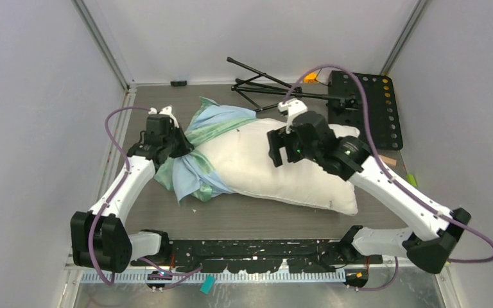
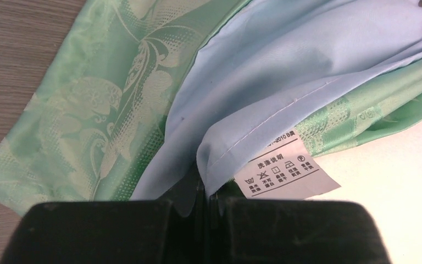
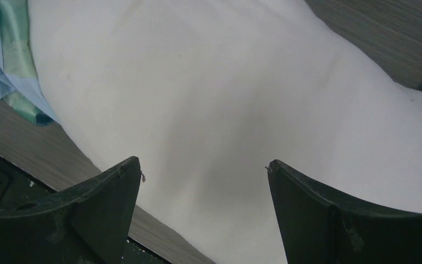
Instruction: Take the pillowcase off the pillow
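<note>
**Pillowcase bunched at one end of the pillow, left end effector clamped on its hem**

The pillow [image 1: 282, 173] lies slantwise across the middle of the tabletop [image 1: 244, 218], most of its white surface bare. The pillowcase [image 1: 200, 147] is gathered in crumpled folds around the pillow's left end, blue and mint-green faces both showing, with loose fabric spilling onto the wood beside that end.

The left end effector [image 2: 204, 193] sits at the pillow's left end, its jaws pressed together on a fold of the light blue hem. The small white tag [image 2: 287, 171] hangs just beside the pinch point, and a strip of patterned green fabric runs behind it.

The right end effector [image 3: 203, 165] is over the pillow's upper middle, jaws spread wide with nothing between them. Its fingertips are well above the white cover, not touching it.

Beyond the pillow's far side lie a folded black tripod [image 1: 263, 85] and, further to the right, a black perforated plate [image 1: 371, 109].
</note>
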